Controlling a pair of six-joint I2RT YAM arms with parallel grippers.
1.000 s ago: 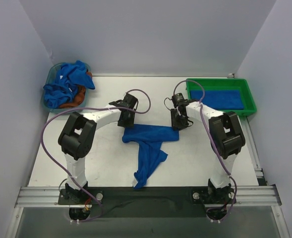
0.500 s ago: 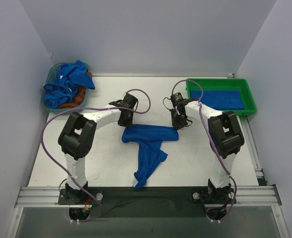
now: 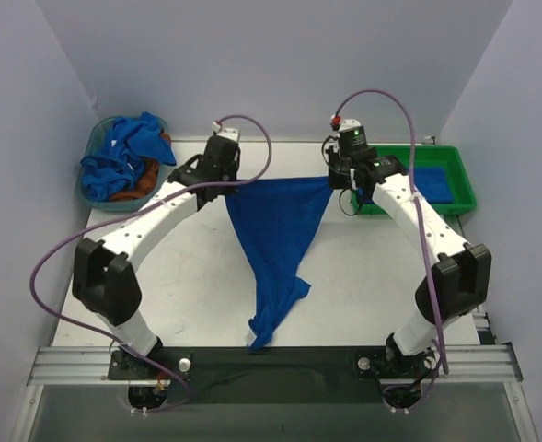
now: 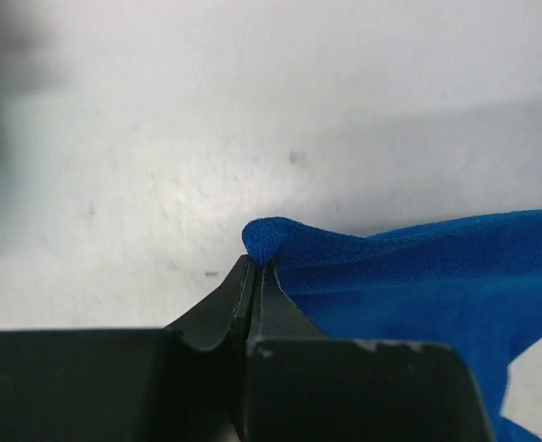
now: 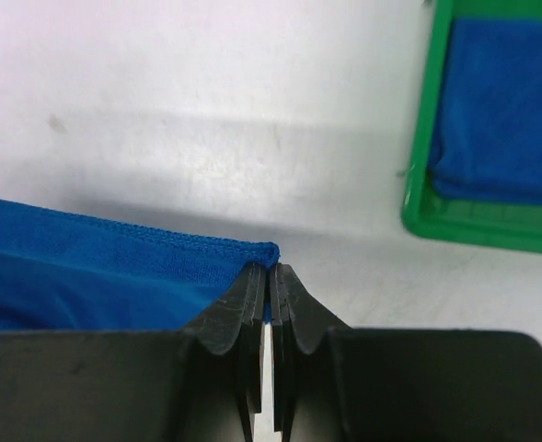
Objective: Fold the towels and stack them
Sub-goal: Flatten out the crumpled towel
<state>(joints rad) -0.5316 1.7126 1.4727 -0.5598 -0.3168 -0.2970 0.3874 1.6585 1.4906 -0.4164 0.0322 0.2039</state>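
A royal-blue towel (image 3: 280, 221) hangs stretched between both grippers, raised over the table's back half; its lower end trails down to the table near the front edge. My left gripper (image 3: 229, 184) is shut on the towel's left corner (image 4: 266, 238), and my right gripper (image 3: 333, 180) is shut on its right corner (image 5: 261, 250). The top hem runs taut between them. A folded blue towel (image 3: 416, 182) lies in the green tray (image 3: 462, 180). More blue towels (image 3: 119, 157) are heaped in a teal basket (image 3: 91, 147) at the back left.
An orange-brown cloth (image 3: 151, 175) lies among the heap in the basket. The green tray's near wall (image 5: 473, 226) is close to the right of my right gripper. Purple cables loop off both arms. A metal rail (image 3: 271, 359) runs along the front edge.
Both grippers shut on the towel's top corners, then rose and moved toward the back. The towel has gone from a bunched strip on the table to a hanging, spread triangle.
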